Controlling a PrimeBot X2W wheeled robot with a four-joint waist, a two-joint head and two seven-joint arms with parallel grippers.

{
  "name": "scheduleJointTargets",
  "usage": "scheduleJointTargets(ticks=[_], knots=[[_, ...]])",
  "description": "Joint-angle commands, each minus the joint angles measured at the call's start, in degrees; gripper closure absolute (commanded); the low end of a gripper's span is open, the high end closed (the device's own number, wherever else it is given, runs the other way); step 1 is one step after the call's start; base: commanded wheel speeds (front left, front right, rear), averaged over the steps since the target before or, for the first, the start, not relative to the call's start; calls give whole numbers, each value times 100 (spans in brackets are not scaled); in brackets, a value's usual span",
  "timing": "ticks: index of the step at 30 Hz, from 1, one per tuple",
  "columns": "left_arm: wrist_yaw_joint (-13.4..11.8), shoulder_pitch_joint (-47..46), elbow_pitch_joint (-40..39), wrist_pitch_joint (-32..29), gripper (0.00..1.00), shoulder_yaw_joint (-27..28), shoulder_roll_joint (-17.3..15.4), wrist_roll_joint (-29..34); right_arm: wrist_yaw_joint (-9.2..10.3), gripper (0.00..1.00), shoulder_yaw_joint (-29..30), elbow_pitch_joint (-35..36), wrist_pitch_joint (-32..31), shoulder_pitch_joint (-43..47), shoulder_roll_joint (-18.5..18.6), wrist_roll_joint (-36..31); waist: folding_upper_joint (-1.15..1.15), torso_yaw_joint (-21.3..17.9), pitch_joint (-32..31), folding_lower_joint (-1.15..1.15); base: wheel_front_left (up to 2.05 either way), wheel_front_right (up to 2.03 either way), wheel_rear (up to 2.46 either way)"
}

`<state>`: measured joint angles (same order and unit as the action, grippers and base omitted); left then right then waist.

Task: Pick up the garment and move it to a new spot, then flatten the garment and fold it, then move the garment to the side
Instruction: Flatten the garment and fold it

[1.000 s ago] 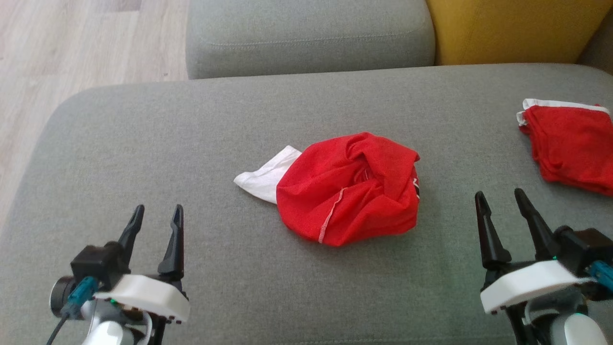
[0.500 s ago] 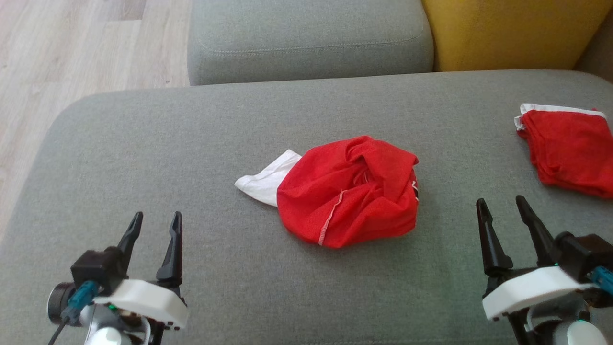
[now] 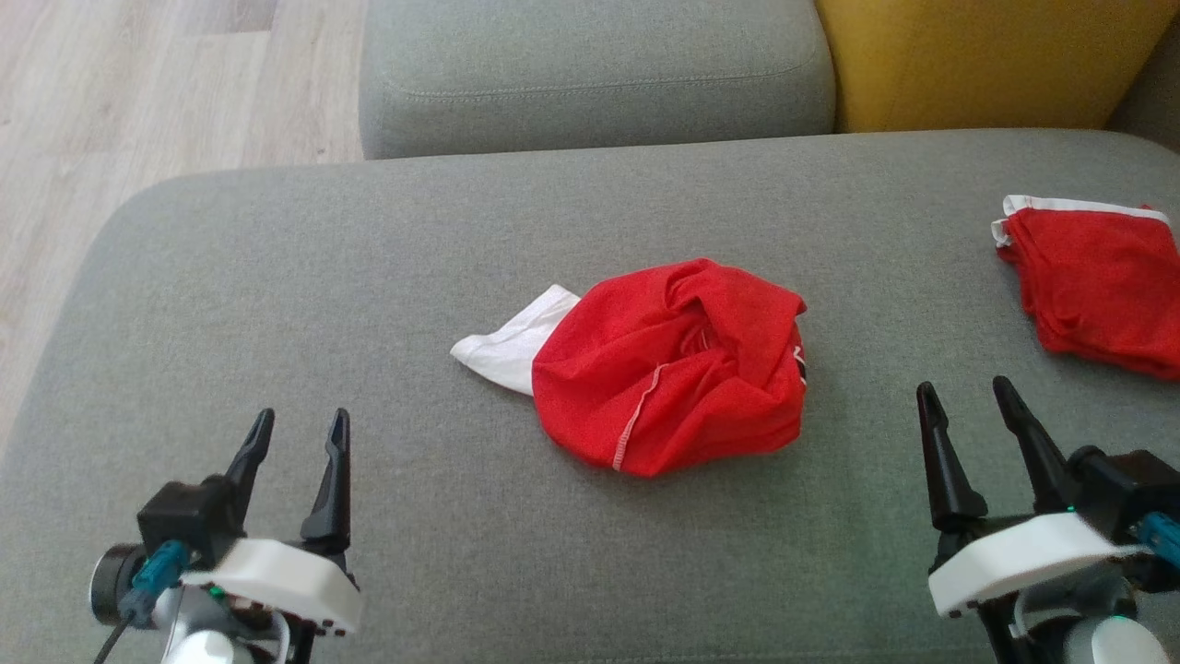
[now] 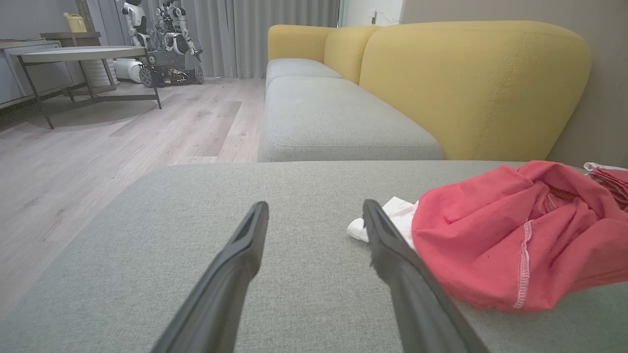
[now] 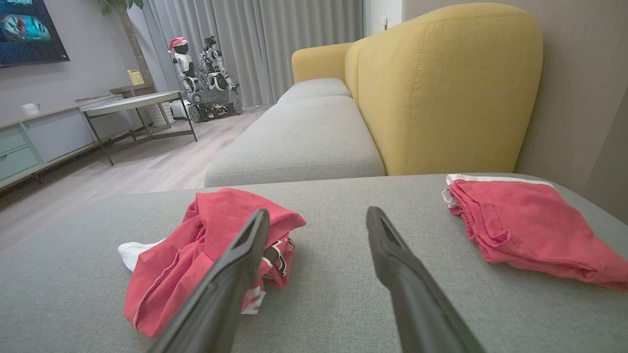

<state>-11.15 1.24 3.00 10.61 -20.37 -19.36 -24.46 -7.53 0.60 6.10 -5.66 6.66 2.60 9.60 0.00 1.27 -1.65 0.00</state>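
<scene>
A crumpled red garment [image 3: 671, 364] with a white part sticking out at its left lies bunched in the middle of the grey cushion [image 3: 369, 277]. It appears to the right in the left wrist view [image 4: 510, 235] and to the left in the right wrist view [image 5: 206, 255]. My left gripper [image 3: 297, 424] hovers open at the lower left, well short of the garment. My right gripper [image 3: 963, 392] stands open at the lower right, apart from it. Both hold nothing.
A second red garment with a white band [image 3: 1097, 281] lies folded at the cushion's right edge. A further grey seat cushion [image 3: 590, 74] and a yellow backrest [image 3: 977, 55] lie beyond. Wooden floor [image 3: 111, 101] drops off at the left.
The head camera shifted slightly, so the whole picture moved down and then a little back up. The garment and both open grippers have kept their places.
</scene>
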Motion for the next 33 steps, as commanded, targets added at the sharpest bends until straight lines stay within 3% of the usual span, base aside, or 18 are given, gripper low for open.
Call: scheduleJointTargets(ticks=[1, 15, 23, 33], knots=[[-27, -285, -202, 15, 0, 194, -147, -56, 4, 0, -118, 214, 20, -204, 28, 41, 0, 1, 2, 0, 0, 0, 0], [45, -532, -171, -26, 0, 90, -150, -77, 4, 0, -131, 222, 43, -286, 28, 101, 0, -13, 182, 0, 0, 0, 0], [475, -1644, 210, -527, 0, -280, -10, -69, 4, 0, -288, 297, 129, -666, 28, 108, 0, -195, 891, 0, 0, 0, 0], [1004, -2813, 1882, -1198, 0, -523, 184, -296, 4, 0, -487, 61, 338, -1072, 28, 230, 0, -690, 1473, 0, 0, 0, 0]])
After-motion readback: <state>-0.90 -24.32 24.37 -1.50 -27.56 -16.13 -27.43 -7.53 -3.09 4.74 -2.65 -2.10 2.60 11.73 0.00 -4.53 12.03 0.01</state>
